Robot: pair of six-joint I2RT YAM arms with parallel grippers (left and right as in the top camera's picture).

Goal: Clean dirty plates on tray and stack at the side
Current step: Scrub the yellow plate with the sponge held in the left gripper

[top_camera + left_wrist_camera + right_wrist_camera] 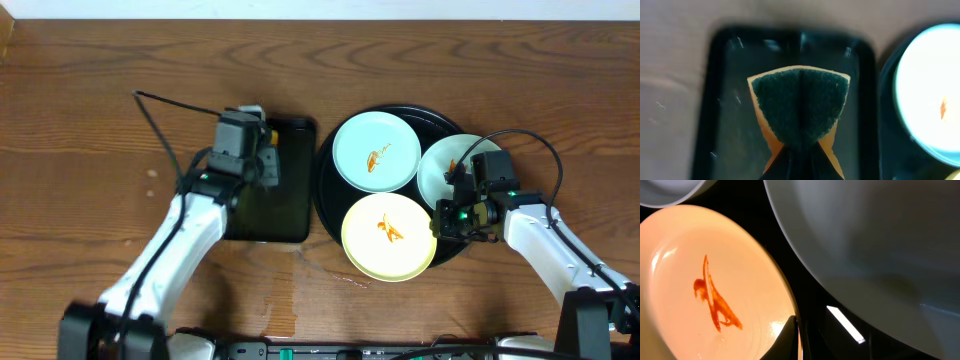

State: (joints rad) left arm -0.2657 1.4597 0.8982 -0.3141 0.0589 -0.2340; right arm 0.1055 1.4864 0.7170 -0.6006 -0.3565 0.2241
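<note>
Right gripper (797, 341): you have the jaws closed thin on the right edge of the yellow plate (675, 300) (orange smear on its face). Left gripper (800, 162): your jaws pinch the folded sponge (800, 107), dark scrub face up, over the small tray (715, 100). All three plates lie on the round tray (325, 195), with the mint plates (376, 150) behind the yellow one.

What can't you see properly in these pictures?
- Overhead: the left gripper mostly hides the sponge it pinches.
- Overhead: the right gripper covers part of the right mint plate, so how dirty it is can't be told.
- Right wrist: the bottom edge cuts off the gripper, so whether it grips the yellow plate's rim is unclear.
- Left wrist: the other mint plate is cut by the right edge and washed out by glare.
</note>
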